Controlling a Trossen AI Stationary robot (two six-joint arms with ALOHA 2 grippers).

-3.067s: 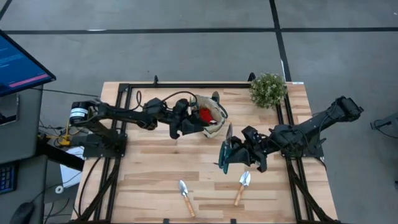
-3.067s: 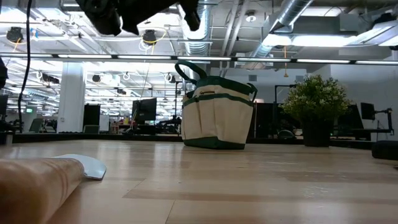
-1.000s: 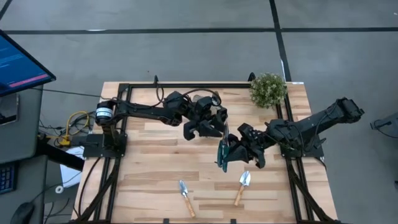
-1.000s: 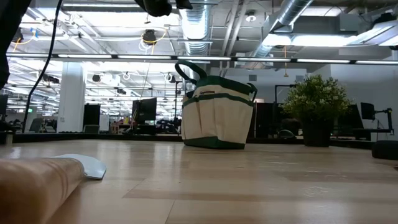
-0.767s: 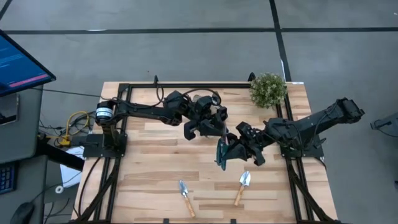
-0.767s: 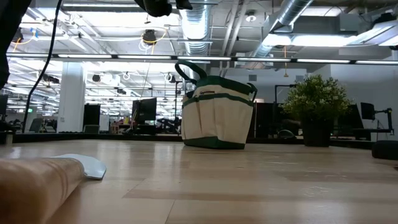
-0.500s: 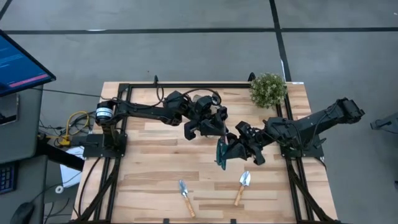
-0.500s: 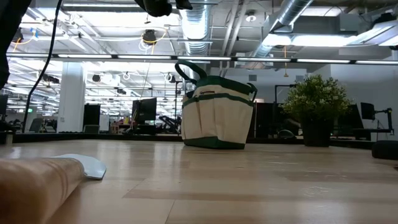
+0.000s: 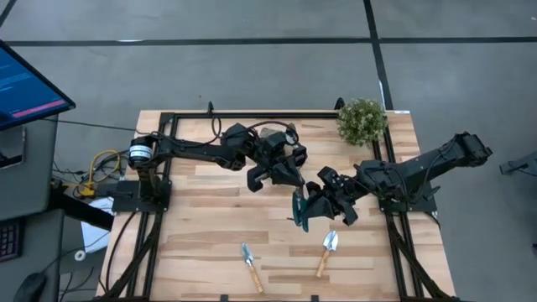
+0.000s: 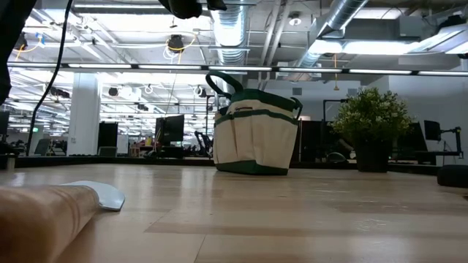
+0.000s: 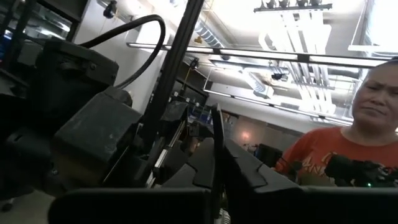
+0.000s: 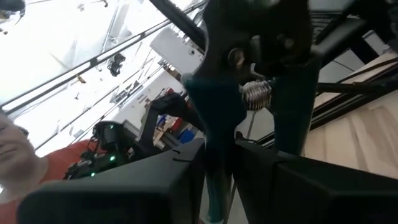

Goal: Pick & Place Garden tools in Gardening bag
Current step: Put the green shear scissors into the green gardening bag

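Jaws of the right gripper (image 9: 304,206) are clenched on the teal-handled pruning shears (image 9: 299,210), held at desk centre; a coil spring is seen between the handles. At 10 o'clock from it, the left gripper (image 9: 281,172) is held over the beige, green-trimmed gardening bag (image 10: 255,139); its jaw state cannot be told. Two wooden-handled trowels (image 9: 249,263) are laid at 6 o'clock on the desk (image 9: 210,226). No legible writing is seen.

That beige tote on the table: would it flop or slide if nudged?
Likely soft: the bag is canvas and its walls bulge, so they probably give when pressed. It stands upright on a broad base on the table, so tipping seems unlikely, sliding possible. The right end effector holds the pruning shears near it; the left end effector is above it.
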